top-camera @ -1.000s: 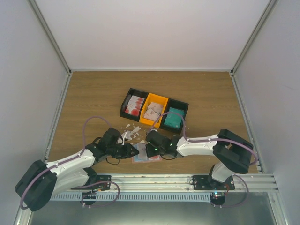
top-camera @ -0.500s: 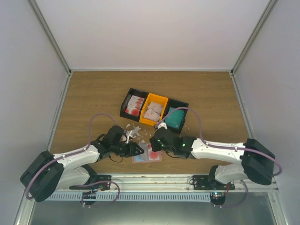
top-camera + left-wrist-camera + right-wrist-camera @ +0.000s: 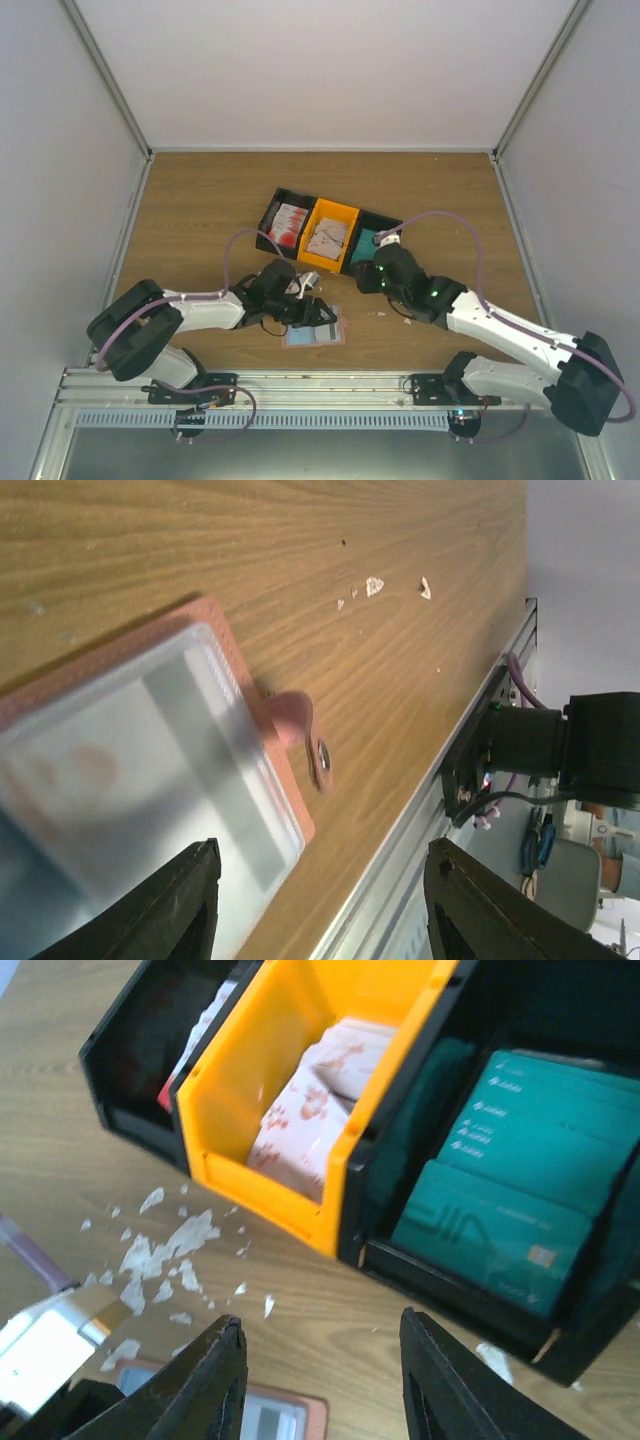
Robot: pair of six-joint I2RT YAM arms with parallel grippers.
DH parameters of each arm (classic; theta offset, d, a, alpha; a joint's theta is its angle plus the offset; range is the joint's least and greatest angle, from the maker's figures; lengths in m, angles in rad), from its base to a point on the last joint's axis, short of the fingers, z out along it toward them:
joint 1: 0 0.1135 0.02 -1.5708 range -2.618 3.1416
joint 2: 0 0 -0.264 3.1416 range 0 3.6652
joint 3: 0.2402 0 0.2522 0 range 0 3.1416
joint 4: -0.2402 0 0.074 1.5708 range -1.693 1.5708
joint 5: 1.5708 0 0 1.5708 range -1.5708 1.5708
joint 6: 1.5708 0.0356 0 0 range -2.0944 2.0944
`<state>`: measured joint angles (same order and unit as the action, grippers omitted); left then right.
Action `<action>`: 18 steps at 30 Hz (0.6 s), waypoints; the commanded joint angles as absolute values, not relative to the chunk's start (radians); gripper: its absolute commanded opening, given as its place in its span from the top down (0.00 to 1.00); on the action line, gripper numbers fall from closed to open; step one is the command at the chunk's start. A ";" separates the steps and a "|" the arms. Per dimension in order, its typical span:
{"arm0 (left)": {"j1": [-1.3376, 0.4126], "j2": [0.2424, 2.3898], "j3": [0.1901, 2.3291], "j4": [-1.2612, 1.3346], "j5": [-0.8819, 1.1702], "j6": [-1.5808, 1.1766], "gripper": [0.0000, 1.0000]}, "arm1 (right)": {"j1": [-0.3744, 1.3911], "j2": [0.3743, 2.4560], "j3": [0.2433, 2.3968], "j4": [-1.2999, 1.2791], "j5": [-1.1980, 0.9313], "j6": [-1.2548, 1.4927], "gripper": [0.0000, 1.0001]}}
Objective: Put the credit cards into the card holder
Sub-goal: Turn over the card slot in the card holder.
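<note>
- Fingers of my right gripper [image 3: 320, 1370] spread, swung from card holder [image 3: 325, 336] to tray [image 3: 240, 1080].
- My left gripper [image 3: 320, 885] widened over the card holder.
- Wooden table [image 3: 200, 200], white scraps [image 3: 170, 1250], grey walls [image 3: 320, 70].

A black three-compartment tray [image 3: 268, 218] with an orange middle bin sits askew near the middle of the wooden table [image 3: 200, 200], small white scraps [image 3: 170, 1248] lie scattered just off its near-left corner, and a metal rail [image 3: 330, 385] runs along the table's near edge.
</note>
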<state>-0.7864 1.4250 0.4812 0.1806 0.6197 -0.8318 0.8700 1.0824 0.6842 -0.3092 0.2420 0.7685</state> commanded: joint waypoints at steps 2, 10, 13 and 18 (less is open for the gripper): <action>-0.802 1.488 0.534 0.280 0.534 -0.793 0.42 | 0.736 1.060 0.721 -0.335 0.084 0.557 0.54; -0.783 1.249 0.550 0.098 0.171 -0.742 0.38 | 0.633 1.223 0.941 -0.432 -0.041 0.363 0.48; -0.730 1.202 0.565 0.026 0.132 -0.739 0.35 | 0.617 1.318 1.064 -0.479 -0.094 0.287 0.47; -0.630 1.184 0.540 0.031 0.201 -0.764 0.32 | 0.615 1.504 1.246 -0.571 -0.159 0.146 0.46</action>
<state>-0.6842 1.1893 0.5499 0.0498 0.2173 -0.7666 0.6228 1.3941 1.1358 -0.4732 -0.0792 0.3019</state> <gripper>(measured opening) 0.674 0.541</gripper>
